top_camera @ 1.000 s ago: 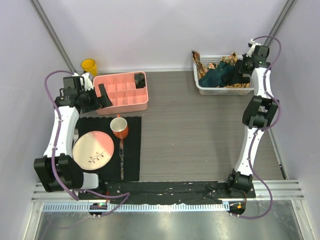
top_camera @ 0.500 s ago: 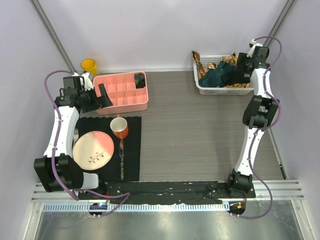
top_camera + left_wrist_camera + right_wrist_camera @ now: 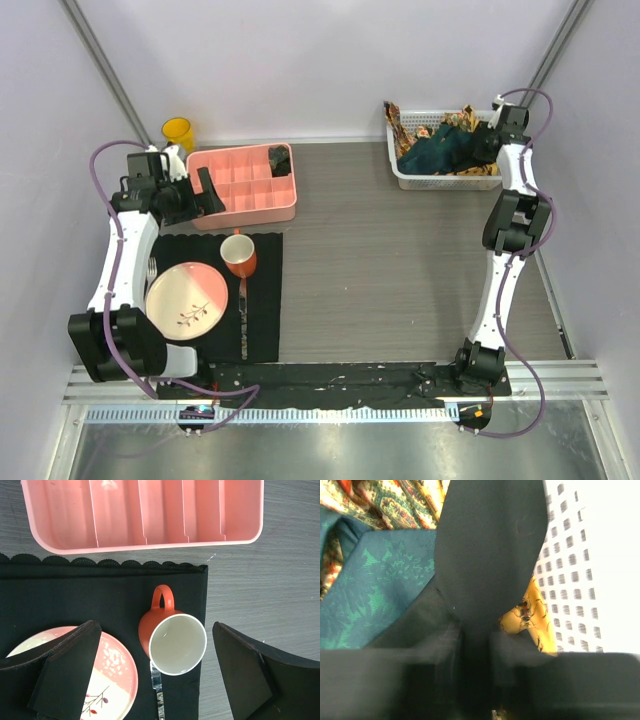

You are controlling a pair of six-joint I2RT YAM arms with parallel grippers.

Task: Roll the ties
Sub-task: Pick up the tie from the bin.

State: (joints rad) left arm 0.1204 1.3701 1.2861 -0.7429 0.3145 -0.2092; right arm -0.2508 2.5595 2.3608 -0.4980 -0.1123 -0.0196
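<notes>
Fingers of the right gripper straddle the black tie in the basket at upper right, grip unclear in the blur, left gripper splayed wide: a shallow pinch may slip or snag the teal tie

right wrist: my fingers a blur, black tie fading into it, can't tell if I've gripped | left wrist: tray cut off far, plate half behind pad | top: right gripper too small
</notes>
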